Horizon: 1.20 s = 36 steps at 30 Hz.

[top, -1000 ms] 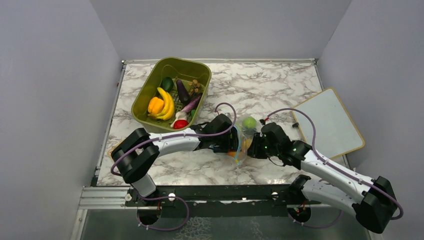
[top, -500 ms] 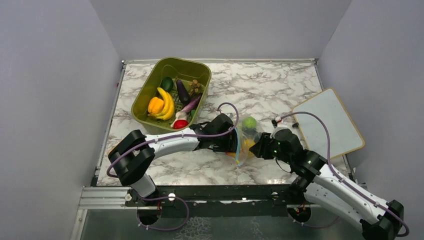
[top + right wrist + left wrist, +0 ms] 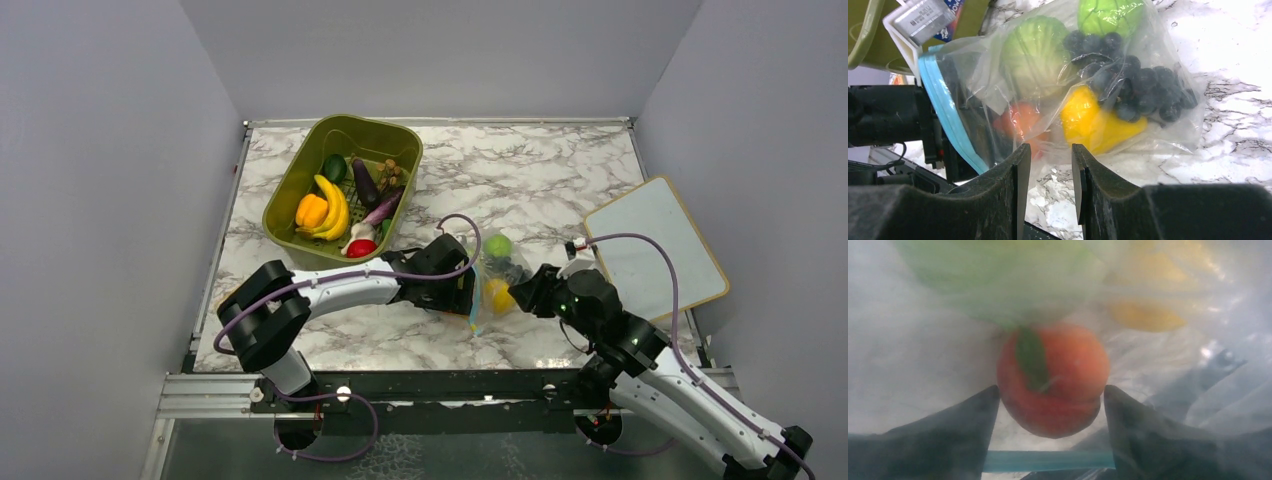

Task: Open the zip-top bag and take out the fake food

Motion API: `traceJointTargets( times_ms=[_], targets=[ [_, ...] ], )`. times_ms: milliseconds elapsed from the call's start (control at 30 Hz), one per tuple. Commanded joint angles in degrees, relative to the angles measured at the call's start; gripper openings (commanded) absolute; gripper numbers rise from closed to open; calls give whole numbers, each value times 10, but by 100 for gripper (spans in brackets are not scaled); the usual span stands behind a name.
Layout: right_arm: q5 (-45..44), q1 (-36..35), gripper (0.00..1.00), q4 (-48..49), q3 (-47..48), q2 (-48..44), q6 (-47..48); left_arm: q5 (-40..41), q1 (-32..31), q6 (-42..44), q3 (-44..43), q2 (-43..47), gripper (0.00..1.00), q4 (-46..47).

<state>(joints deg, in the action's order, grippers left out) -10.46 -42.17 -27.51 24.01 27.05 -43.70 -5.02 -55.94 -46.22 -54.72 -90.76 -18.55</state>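
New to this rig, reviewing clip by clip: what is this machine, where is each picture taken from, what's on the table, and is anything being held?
Two robot arms are bolted at the near edge of a marble table. The wide picture looks down from above; the other two come from cameras on the wrists. On it lie a green basket of toy produce, a white board and a clear zip-top bag of fake food. The left gripper is at the bag's mouth, fingers either side of a peach-orange fruit; whether it squeezes is unclear. The right gripper stands open facing the bag, holding nothing.
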Motion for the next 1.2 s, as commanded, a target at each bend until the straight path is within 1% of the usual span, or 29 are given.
traceJointTargets(
  times_ms=[0, 67, 200, 400, 433, 567, 600, 633, 667, 733, 833, 933, 1033, 1067, 1100, 1167],
  targets=[
    [-19, -2, 37, -4, 5, 3, -10, 24, -18, 25, -24, -22, 82, -19],
    [-16, -2, 37, -3, 9, 11, -9, 29, -24, 21, -25, -28, 89, -19],
    [-12, -2, 37, -2, 21, 27, -3, 44, -31, 6, -19, -31, 99, -19],
    [-17, -2, 37, 3, 36, 36, 4, 66, -31, -7, -20, -27, 99, -17],
    [-17, -2, 39, 3, 40, 37, 6, 69, -32, -7, -23, -27, 99, -15],
    [-38, -2, 71, -21, 64, 42, -35, 79, -31, -10, -27, -25, 99, -4],
    [-49, -2, 80, -28, 70, 42, -48, 84, -31, -13, -25, -22, 99, 1],
    [-63, -2, 93, -48, 77, 42, -72, 90, -31, -16, -24, -20, 99, 3],
    [-71, -2, 98, -64, 82, 39, -86, 96, -32, -19, -23, -18, 99, 6],
    [-58, -2, 100, -48, 80, 28, -60, 111, -30, -31, -20, -12, 99, 11],
    [-50, -2, 100, -31, 67, 7, -59, 125, -29, -49, -13, -8, 99, 26],
    [-36, -2, 100, -18, 53, -9, -51, 142, -28, -64, -13, -8, 95, 30],
    [-18, -2, 98, -16, 50, -8, -46, 145, -26, -66, -3, 4, 91, 62],
    [-14, -2, 96, -16, 49, -5, -44, 139, -24, -66, -1, 5, 89, 72],
    [-10, -2, 93, -16, 48, -1, -44, 138, -23, -67, -2, 4, 84, 73],
    [-5, -2, 91, -19, 49, 11, -46, 141, -22, -71, -2, 0, 76, 73]
  ],
)
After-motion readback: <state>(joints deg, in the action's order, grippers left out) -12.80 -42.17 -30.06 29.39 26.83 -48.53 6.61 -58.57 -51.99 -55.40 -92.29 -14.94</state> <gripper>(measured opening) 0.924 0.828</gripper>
